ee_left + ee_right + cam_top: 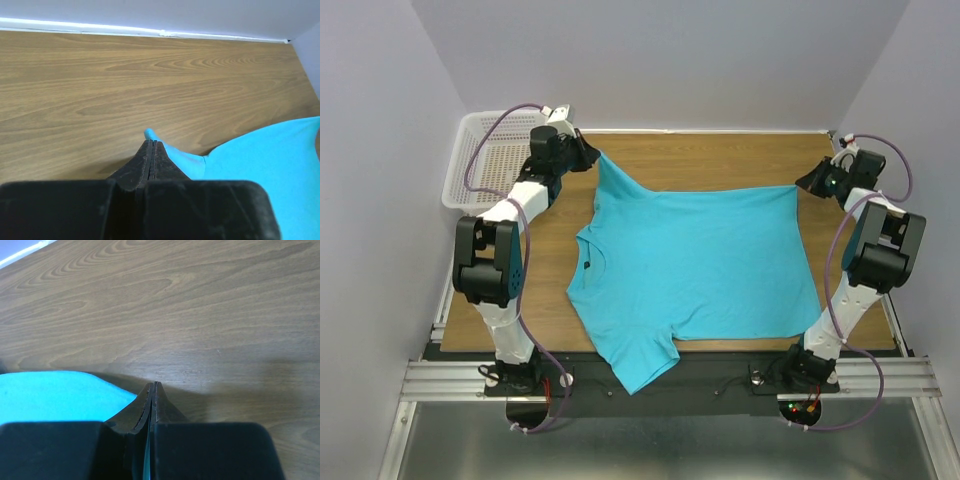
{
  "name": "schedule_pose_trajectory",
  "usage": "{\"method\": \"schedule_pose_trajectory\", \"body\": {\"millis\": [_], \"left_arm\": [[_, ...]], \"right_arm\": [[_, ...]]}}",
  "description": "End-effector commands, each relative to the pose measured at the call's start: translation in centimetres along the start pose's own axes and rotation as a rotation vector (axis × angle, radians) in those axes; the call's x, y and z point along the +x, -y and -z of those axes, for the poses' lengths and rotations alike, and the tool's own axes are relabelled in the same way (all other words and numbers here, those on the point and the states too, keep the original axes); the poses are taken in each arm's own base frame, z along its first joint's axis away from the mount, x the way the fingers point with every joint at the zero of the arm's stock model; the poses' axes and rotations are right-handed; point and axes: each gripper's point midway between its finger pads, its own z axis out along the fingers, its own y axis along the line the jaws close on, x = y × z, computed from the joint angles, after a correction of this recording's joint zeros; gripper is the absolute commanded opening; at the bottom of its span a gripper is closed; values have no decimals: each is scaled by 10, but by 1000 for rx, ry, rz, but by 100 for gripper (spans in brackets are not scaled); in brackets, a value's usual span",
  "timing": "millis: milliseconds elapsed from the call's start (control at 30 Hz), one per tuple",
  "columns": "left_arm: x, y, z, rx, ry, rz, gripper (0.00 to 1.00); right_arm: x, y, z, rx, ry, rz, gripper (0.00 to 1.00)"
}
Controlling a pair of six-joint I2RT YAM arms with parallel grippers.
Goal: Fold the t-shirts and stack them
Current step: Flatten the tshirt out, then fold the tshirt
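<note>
**A:** What is seen at the far left?

**B:** A white mesh basket (485, 160) is seen by the far left corner of the wooden surface (720, 160).

**A:** And how is the left pincer (590, 155) found?

**B:** It is shut tight on a corner of the turquoise t-shirt (700, 260). That corner is drawn out into a point toward the pincer. In the left wrist view, a small tip of cloth is seen poking out past the closed fingertips.

**A:** Where is the t-shirt laid?

**B:** It is spread across the middle of the surface, with the neck turned to the left. A small dark label (588, 266) is shown inside the collar. One sleeve (642, 365) is draped over the near edge.

**A:** And at the right?

**B:** The right pincer (802, 185) is clamped on the far right corner of the t-shirt. In the right wrist view, a thin strip of blue cloth is seen pinched between the closed fingers.
</note>
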Motion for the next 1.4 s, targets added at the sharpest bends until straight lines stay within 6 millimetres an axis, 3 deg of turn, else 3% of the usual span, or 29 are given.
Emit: {"method": "schedule_pose_trajectory", "body": {"millis": [0, 333, 700, 1233, 1367], "left_arm": [[-28, 23, 24, 64, 74, -75, 0], [-15, 31, 47, 82, 30, -107, 0], [-22, 34, 74, 43, 54, -131, 0], [-14, 35, 105, 12, 64, -125, 0], [-3, 30, 109, -3, 43, -120, 0]], "right_arm": [[-30, -18, 15, -24, 82, 92, 1], [-25, -19, 28, -18, 84, 102, 1], [-15, -7, 39, 7, 77, 87, 1], [-16, 1, 43, 32, 84, 71, 1], [-15, 1, 43, 32, 82, 70, 1]]}}
